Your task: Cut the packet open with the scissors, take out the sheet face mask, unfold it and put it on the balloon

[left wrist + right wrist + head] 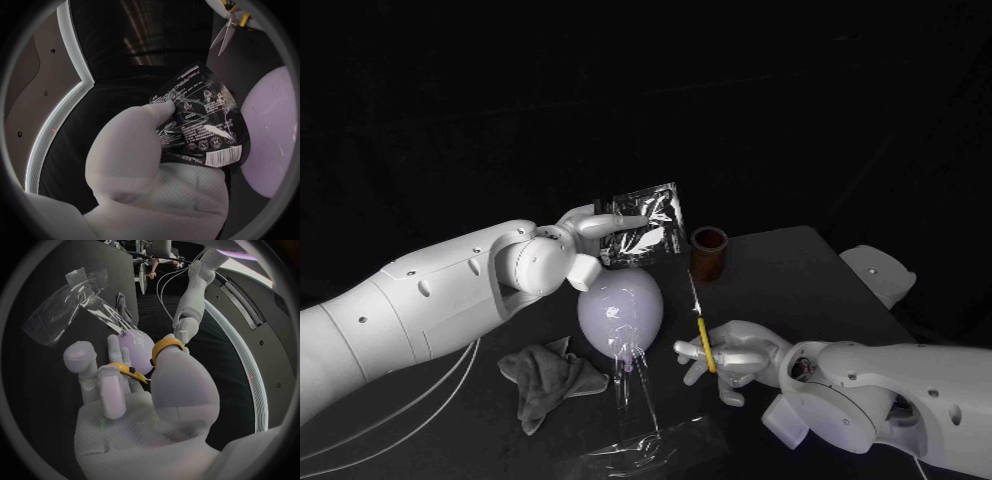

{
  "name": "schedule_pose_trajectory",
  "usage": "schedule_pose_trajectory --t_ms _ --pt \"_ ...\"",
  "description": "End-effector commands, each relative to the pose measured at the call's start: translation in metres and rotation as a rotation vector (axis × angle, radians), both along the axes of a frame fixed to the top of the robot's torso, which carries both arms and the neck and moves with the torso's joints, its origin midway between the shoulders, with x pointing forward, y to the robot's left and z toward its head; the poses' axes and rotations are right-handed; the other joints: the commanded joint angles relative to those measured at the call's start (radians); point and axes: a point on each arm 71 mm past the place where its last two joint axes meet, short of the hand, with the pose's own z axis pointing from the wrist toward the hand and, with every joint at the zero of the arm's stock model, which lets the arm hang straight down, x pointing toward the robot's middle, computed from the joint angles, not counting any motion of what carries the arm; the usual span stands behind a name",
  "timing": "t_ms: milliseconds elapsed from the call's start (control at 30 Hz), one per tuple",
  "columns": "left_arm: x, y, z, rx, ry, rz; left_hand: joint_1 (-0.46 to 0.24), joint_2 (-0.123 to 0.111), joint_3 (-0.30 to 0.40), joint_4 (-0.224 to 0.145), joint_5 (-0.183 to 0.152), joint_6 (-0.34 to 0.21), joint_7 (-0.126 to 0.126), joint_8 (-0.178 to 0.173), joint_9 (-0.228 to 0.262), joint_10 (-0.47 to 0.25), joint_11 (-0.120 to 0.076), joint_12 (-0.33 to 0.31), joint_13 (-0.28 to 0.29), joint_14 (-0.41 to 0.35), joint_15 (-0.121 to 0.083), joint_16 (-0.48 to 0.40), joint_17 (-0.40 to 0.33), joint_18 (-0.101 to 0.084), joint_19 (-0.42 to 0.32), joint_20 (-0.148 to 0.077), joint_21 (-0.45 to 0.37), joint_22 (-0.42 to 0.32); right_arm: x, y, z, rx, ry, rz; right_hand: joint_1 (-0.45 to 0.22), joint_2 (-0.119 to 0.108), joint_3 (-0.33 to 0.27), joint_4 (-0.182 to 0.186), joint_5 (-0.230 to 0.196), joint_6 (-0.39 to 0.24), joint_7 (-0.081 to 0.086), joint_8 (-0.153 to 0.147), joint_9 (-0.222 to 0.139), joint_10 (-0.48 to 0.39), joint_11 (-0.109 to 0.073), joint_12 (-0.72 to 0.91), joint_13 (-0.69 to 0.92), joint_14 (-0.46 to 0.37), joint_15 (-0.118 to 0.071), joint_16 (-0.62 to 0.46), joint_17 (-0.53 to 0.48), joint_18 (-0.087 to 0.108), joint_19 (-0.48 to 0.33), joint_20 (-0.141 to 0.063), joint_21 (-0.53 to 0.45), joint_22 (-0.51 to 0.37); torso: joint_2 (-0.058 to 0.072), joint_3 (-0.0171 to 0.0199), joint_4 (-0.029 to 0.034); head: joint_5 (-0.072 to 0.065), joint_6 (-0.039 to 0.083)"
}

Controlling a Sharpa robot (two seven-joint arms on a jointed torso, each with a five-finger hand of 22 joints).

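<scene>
**Cloth, film and a brown container sitting on the black table**

A crumpled grey cloth (545,378) is lying on the near left part of the black table (790,275). It is bunching into soft folds, with one end trailing toward the front edge. Just beside it, to the right, a sheet of clear plastic film (646,452) is lying wrinkled near the front edge and catching glints of light. A brown cylindrical container (708,252) is standing upright near the far edge, well apart from both, its top rim showing as a ring. Thin white cables (444,398) are curving across the near left corner. In the right wrist view the film (65,307) is lying creased, with the cloth (124,304) just beside it.
</scene>
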Motion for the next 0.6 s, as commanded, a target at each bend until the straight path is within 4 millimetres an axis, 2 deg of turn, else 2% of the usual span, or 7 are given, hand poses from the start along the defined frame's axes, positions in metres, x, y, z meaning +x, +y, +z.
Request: schedule_pose_trajectory --t_ms 33,200,600 --pt "-0.003 -0.005 0.003 -0.026 -0.003 -0.04 -0.003 0.008 -0.002 -0.006 0.006 0.002 0.003 0.003 0.114 0.006 -0.002 0.005 0.001 0.009 0.0 -0.004 0.001 0.009 -0.005 0.0 0.003 0.002 0.002 0.003 0.006 -0.004 -0.028 0.037 0.002 0.014 0.003 -0.003 -0.005 -0.003 0.01 0.008 -0.002 0.042 -0.048 -0.007 -0.004 0.059 -0.008 0.0 0.053 0.003 0.001 -0.006 0.001 -0.002 0.001 0.0009 0.0014 -0.005 0.001" --pt "-0.004 -0.006 0.003 -0.028 -0.002 -0.05 -0.004 0.008 -0.003 -0.006 0.006 0.002 0.003 0.003 0.115 0.006 -0.003 0.005 0.001 0.009 0.0 -0.004 0.001 0.009 -0.005 0.0 0.004 0.002 0.004 0.005 0.011 -0.01 -0.046 0.043 0.005 0.019 0.003 -0.004 -0.005 0.001 0.01 0.01 -0.004 0.04 -0.048 -0.009 -0.008 0.059 -0.008 -0.001 0.051 0.003 0.001 -0.007 0.001 -0.002 0.0 0.0005 -0.0013 -0.001 -0.001" --pt "-0.005 -0.009 0.004 -0.032 -0.001 -0.07 -0.005 0.009 -0.003 -0.007 0.006 0.002 0.003 0.003 0.115 0.006 -0.003 0.005 0.001 0.01 -0.001 -0.004 0.002 0.009 -0.005 0.0 0.005 0.003 0.007 0.008 0.017 -0.009 -0.073 0.051 0.011 0.026 0.001 -0.005 -0.005 0.002 0.011 0.01 -0.011 0.032 -0.047 -0.014 -0.016 0.058 -0.008 -0.002 0.047 0.003 -0.001 -0.006 -0.003 -0.005 0.0 0.0002 -0.0002 -0.001 0.001"
